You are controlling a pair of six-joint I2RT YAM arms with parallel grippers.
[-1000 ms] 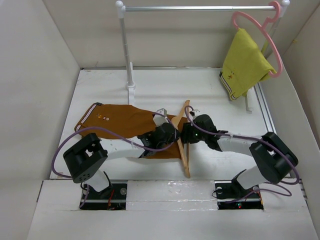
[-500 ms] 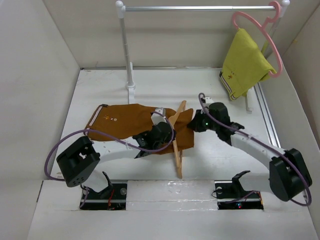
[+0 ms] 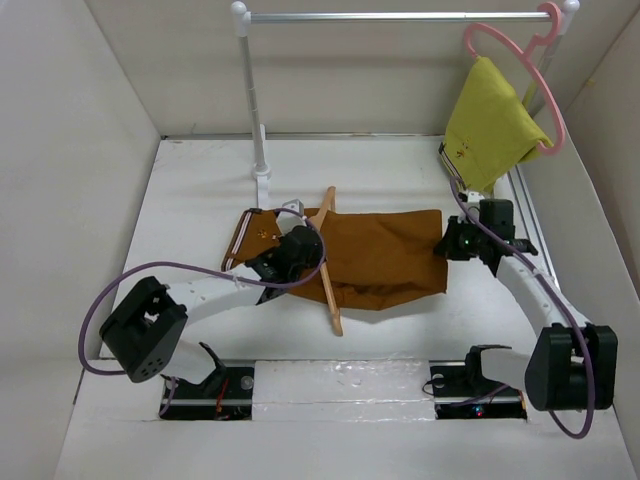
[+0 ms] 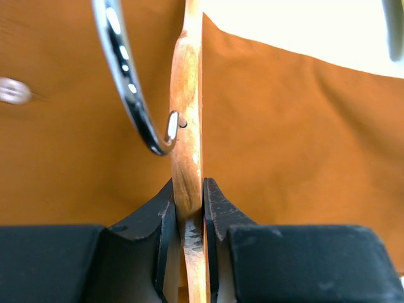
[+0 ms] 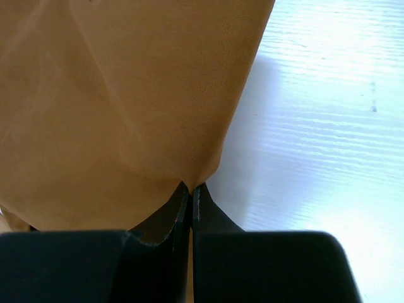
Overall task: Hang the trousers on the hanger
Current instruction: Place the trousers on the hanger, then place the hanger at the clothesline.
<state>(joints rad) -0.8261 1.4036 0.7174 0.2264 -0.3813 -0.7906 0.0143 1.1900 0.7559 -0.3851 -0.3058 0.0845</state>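
Observation:
The rust-brown trousers [image 3: 385, 255] lie across the table's middle, threaded through the wooden hanger [image 3: 328, 285], with the white-striped waistband [image 3: 240, 232] to its left. My left gripper [image 3: 300, 245] is shut on the hanger; in the left wrist view the wood [image 4: 187, 158] sits clamped between the fingers [image 4: 218, 208], with the metal hook [image 4: 129, 95] beside it. My right gripper [image 3: 450, 245] is shut on the trousers' right edge; in the right wrist view the cloth [image 5: 145, 113] is pinched between the closed fingertips [image 5: 190, 189].
A metal clothes rail [image 3: 400, 16] on a white post [image 3: 255, 110] stands at the back. A pink plastic hanger [image 3: 520, 70] with a yellow-green garment [image 3: 490, 125] hangs at its right end. White walls enclose the table on three sides.
My right gripper has pulled the trousers' leg end far to the right through the hanger. My left gripper has moved the hanger to the left and farther back. The trousers now spread out right of the hanger.

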